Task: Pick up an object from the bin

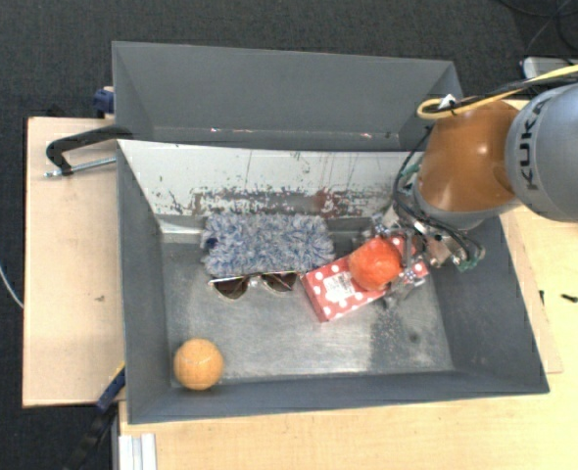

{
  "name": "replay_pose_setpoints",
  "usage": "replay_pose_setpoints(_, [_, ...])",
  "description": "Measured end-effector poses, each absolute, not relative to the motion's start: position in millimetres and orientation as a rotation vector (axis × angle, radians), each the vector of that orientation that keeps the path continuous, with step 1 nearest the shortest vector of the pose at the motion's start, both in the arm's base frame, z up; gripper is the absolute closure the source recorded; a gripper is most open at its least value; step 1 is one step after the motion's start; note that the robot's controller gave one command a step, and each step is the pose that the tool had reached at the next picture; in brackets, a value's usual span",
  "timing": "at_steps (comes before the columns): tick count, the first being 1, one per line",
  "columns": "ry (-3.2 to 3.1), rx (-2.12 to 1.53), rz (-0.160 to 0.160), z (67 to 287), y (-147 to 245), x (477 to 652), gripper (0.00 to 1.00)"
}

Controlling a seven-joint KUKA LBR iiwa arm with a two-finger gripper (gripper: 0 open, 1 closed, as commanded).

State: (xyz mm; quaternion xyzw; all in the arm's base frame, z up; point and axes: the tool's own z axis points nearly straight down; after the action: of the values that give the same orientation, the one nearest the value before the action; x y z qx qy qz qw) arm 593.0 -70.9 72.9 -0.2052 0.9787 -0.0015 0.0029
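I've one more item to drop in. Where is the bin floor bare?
Bare: the front strip from the tan ball rightwards, below the sunglasses and dotted box. Crowded: the back, where fuzzy cloth, red ball and gripper bunch.

Place: robotics lab, grasping test cell.
Machine: industrial KUKA arm [555,150] with orange wrist cover.
Fixture: grey metal bin [138,292], scuffed back wall, holding mixed loose objects [260,241].
Floor: dark carpet [269,8].
Wiring: loose cables [563,18] trailing at upper right.

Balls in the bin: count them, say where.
2: a tan ball in the lower-left corner; a red ball by the spotted box. The arm may hide more.
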Motion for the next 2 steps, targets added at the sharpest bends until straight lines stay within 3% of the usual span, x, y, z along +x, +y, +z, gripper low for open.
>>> replay_pose_setpoints(2, [3.071,-0.644,-0.003,75.7,-70.8,592.1,1.0])
